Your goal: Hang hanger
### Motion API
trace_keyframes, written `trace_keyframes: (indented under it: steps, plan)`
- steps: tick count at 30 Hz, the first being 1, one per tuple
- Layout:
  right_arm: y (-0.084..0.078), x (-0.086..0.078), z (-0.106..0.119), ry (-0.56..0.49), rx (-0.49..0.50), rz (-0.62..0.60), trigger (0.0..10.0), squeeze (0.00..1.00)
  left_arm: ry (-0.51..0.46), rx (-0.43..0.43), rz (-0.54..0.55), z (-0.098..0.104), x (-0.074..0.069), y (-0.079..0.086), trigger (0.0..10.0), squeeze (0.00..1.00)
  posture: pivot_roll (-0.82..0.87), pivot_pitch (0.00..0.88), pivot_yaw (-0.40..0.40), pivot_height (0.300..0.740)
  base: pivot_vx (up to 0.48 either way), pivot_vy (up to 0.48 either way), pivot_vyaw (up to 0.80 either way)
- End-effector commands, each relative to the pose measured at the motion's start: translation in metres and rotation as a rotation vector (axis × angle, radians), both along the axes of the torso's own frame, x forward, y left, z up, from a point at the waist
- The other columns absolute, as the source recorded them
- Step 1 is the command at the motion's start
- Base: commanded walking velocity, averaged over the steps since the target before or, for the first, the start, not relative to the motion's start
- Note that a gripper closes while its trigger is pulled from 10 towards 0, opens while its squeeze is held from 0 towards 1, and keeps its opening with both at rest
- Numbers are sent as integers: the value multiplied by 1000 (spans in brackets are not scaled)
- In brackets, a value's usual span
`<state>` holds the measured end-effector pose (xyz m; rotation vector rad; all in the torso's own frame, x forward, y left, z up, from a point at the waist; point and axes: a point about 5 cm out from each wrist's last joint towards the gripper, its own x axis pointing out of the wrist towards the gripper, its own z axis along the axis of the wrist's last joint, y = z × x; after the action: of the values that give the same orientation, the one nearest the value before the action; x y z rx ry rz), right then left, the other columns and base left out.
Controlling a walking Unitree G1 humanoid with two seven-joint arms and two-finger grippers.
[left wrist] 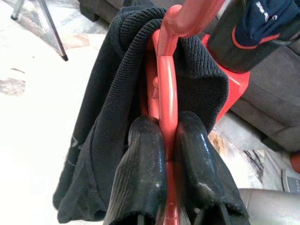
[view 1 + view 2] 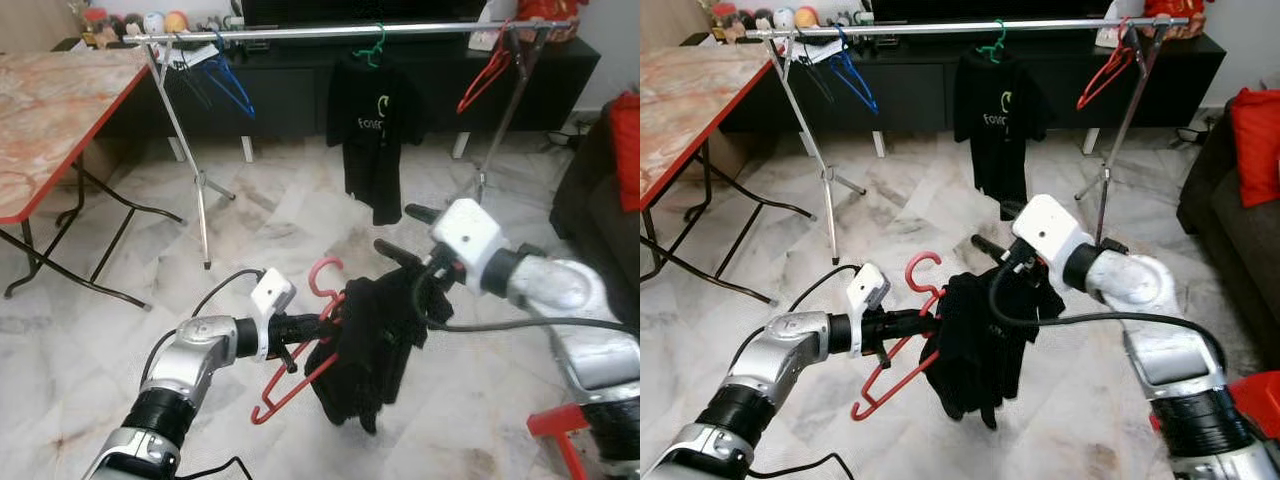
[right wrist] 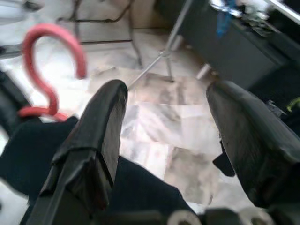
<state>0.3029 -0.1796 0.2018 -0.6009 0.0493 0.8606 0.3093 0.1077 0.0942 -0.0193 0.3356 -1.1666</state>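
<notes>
Both silver arms reach forward in the left eye view: the left gripper is clenched on a red hanger draped with a bunched black garment, held in the air over the marble floor, while the right gripper hovers with its fingers spread just above the garment. Beyond them a metal clothes rail carries a blue hanger, a second red hanger and, on a green hanger, a black T-shirt whose pale printed word is folded and too small to read. A folding table with a red edge is cut off at the left, and a dark sofa is cut off at the right. The right eye view gives the same scene; the logo there reads no better. From the left wrist view, two black fingers pinch the red hanger bar between them, with knitted black cloth folded over it and hiding the rest of the frame. From the right wrist view, the two fingers stand wide apart with nothing between them, the red hook blurred beside one finger and dark fabric beneath.
</notes>
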Motion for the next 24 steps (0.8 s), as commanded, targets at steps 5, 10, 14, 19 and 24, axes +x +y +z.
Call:
trace_keyframes:
  steps: [5,10,14,19,24]
  plan:
    - [-31,-2,-10,130,-166,95,10000,0,-49,59,-108,4,-4,6,10000,0,-101,81,56,740,0,0,0]
    - [-41,3,-14,163,-249,139,10000,0,-84,71,-207,8,-9,6,10000,0,-103,81,57,740,0,0,0]
    - [-33,3,-17,183,-236,204,10000,0,-100,49,-203,11,-7,2,10000,0,-104,81,58,740,0,0,0]
    - [-25,-4,-28,250,-245,324,10000,0,-120,39,-223,12,-8,-2,10000,0,-105,82,56,740,0,0,0]
    - [-23,-12,-36,343,-257,432,10000,0,-132,54,-248,13,-8,-1,10000,0,-103,82,53,740,0,0,0]
